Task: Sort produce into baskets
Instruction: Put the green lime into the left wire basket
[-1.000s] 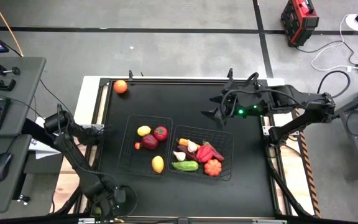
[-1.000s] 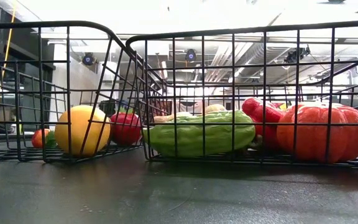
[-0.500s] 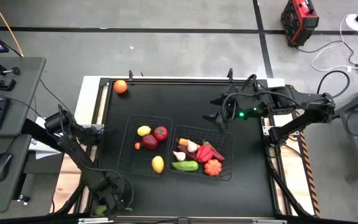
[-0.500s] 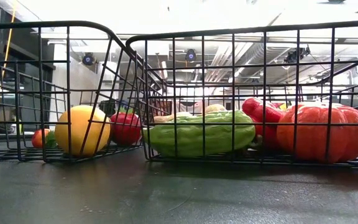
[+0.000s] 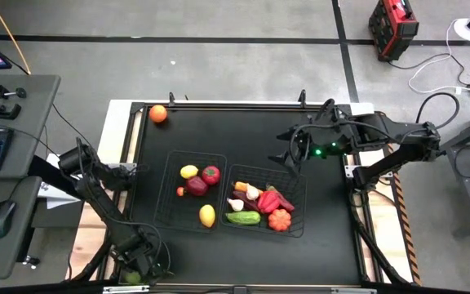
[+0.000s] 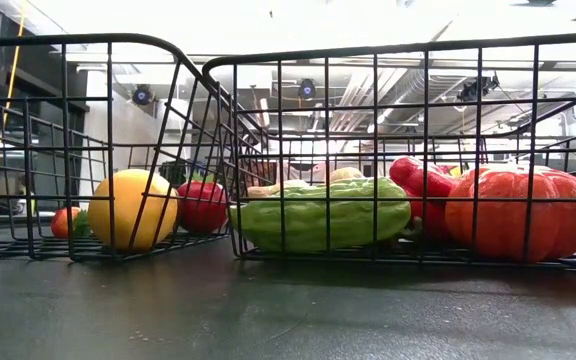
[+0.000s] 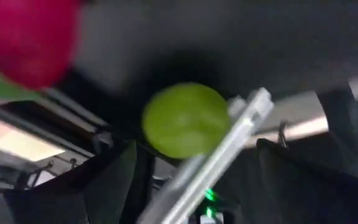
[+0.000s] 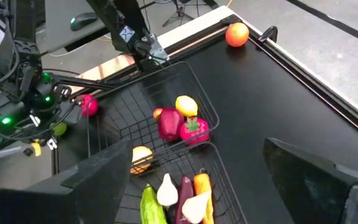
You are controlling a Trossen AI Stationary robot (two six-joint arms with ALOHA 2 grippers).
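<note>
Produce fills both baskets; beyond them we see right gripper released, left gripper released too.

Left wrist view is basically mush: a blurry green round thing and a red blob cut off at the corner, can't say what either is. From overhead the left gripper sits off the bench's near-left corner, too small to make out. Low view only shows the produce through the basket mesh, and the pumpkin hides whatever's behind it.
</note>
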